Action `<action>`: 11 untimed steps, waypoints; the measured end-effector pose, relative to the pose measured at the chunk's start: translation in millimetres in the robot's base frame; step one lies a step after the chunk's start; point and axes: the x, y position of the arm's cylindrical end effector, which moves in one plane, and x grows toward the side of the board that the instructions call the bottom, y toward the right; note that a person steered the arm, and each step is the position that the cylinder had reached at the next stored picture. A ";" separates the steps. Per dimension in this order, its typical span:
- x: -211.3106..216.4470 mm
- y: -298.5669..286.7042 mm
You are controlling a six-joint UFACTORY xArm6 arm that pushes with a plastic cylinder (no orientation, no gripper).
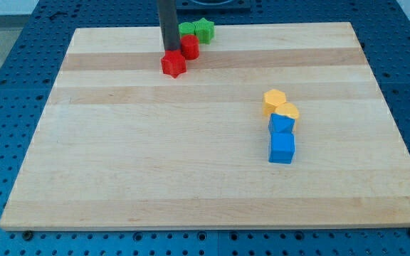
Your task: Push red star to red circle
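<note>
While my tip (168,52) sits at red star (173,64), red circle (189,48) touching, no tool jaws.

A pale wooden board (191,178) with lengthwise grain stripes fills most of the view, lit evenly from above. It lies on a blue bench (13,78) whose surface is dotted with a regular grid of small holes, visible on every side.
</note>
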 end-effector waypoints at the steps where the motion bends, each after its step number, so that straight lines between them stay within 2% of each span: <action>1: -2.3 15.6; 3: -4.1 41.1; 4: -4.1 25.6; 6: -0.7 -61.4; 7: 15.8 -98.7; 9: 73.6 -79.5; 10: 81.1 -54.0; 11: 64.2 -34.7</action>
